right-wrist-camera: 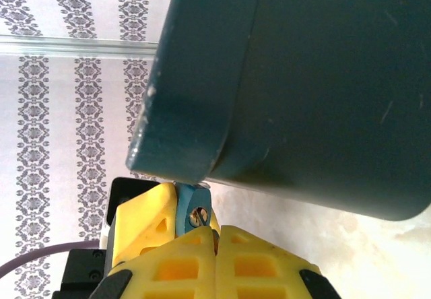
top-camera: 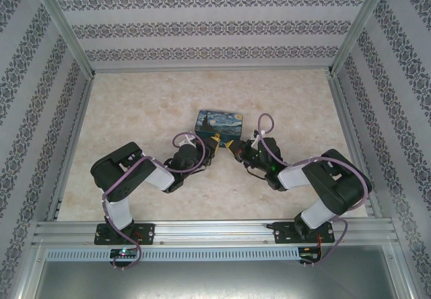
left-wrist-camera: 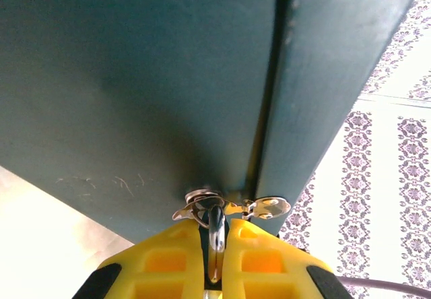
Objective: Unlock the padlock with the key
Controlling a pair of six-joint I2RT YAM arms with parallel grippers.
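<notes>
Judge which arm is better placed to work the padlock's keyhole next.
Right, probably. The right gripper, shut, sits right at the keyhole of the padlock, while the left gripper is clamped on the silvery shackle at the box, apparently steadying it.

Small teal-blue padlock (right-wrist-camera: 189,205), keyhole showing, under a corner of the box (right-wrist-camera: 323,77), silvery shackle (left-wrist-camera: 215,231) at the clasp (left-wrist-camera: 266,208)

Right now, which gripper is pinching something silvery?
Left gripper: silvery metal, apparently the padlock's shackle, sits between its yellow fingers by the box. Right gripper, shut, shows none.
</notes>
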